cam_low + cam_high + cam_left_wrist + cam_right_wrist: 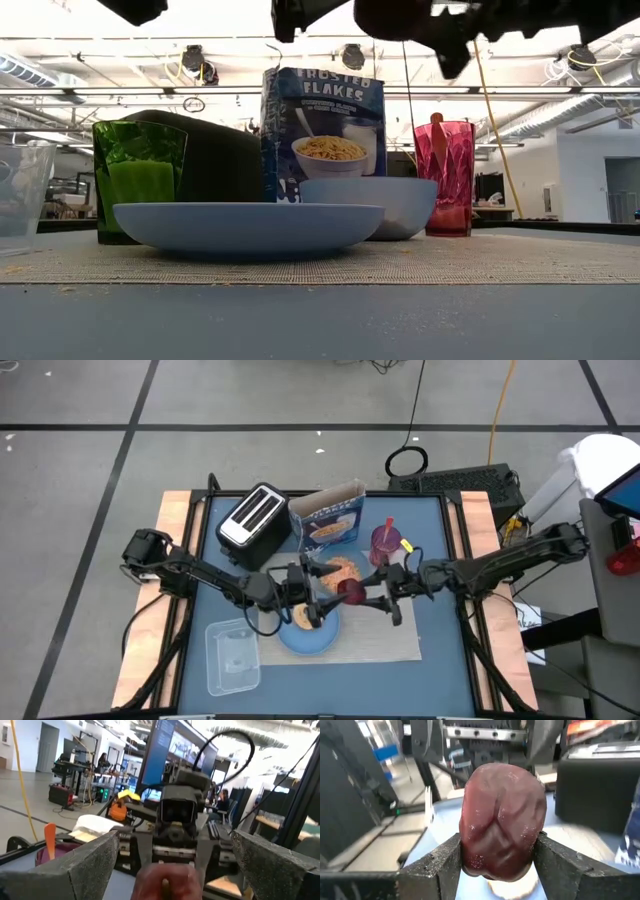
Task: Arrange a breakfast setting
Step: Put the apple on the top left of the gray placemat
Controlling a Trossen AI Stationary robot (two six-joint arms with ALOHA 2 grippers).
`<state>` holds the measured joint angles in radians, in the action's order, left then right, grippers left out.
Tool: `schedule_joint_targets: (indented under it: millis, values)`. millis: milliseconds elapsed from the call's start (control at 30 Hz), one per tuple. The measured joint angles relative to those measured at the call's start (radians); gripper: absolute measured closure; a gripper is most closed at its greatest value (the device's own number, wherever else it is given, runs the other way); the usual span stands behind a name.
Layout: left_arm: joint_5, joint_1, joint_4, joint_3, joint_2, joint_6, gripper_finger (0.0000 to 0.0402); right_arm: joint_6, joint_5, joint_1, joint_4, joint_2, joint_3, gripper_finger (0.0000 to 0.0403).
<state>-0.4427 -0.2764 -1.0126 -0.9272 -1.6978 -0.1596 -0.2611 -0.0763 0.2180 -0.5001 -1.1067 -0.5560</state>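
Left gripper (pixel 312 598): jaws spread wide, empty, above the plate (pixel 305 637), facing the right arm.
Fruit (pixel 351 591): dark red, held in the air between both grippers, over the bowl's edge; roundish, long axis unclear.
Right gripper (pixel 362 594): jaws clamped on the fruit's sides, probably for carrying.

Bright overhead ceiling lights (pixel 195 62) w/ glare in low view; wrist views blurry, close fruit (pixel 500 820) soft, bkgd washed out.
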Motion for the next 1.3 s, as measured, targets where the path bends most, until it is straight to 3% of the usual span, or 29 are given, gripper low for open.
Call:
schedule_joint_targets:
  millis: [200, 400, 567, 700, 967, 1300]
  values:
    - [0.0, 0.0, 0.023, 0.0, 0.0, -0.006, 0.0014, -0.037, 0.034, 0.0, 0.222, 0.099, 0.0, 0.0194]
    - [-0.001, 0.0, 0.072, 0.0, 0.001, -0.084, 0.0014, -0.064, 0.053, 0.0, 0.328, 0.115, 0.0, 0.0192]
    - [0.014, -0.003, 0.278, 0.0, 0.001, -0.227, 0.0014, -0.062, 0.132, 0.0, 0.325, 0.082, 0.0, 0.019]
    - [0.081, -0.009, 0.389, 0.0, 0.0, -0.289, 0.0014, -0.05, 0.134, 0.001, 0.324, 0.049, 0.0, 0.0189]
    - [0.103, -0.027, 0.412, 0.0, 0.0, -0.291, 0.0014, -0.034, 0.135, 0.001, 0.243, -0.028, 0.0, 0.0189]
    - [0.11, -0.027, 0.42, 0.0, 0.0, -0.295, 0.0014, -0.007, 0.184, 0.0, 0.009, -0.094, 0.0, 0.0188]
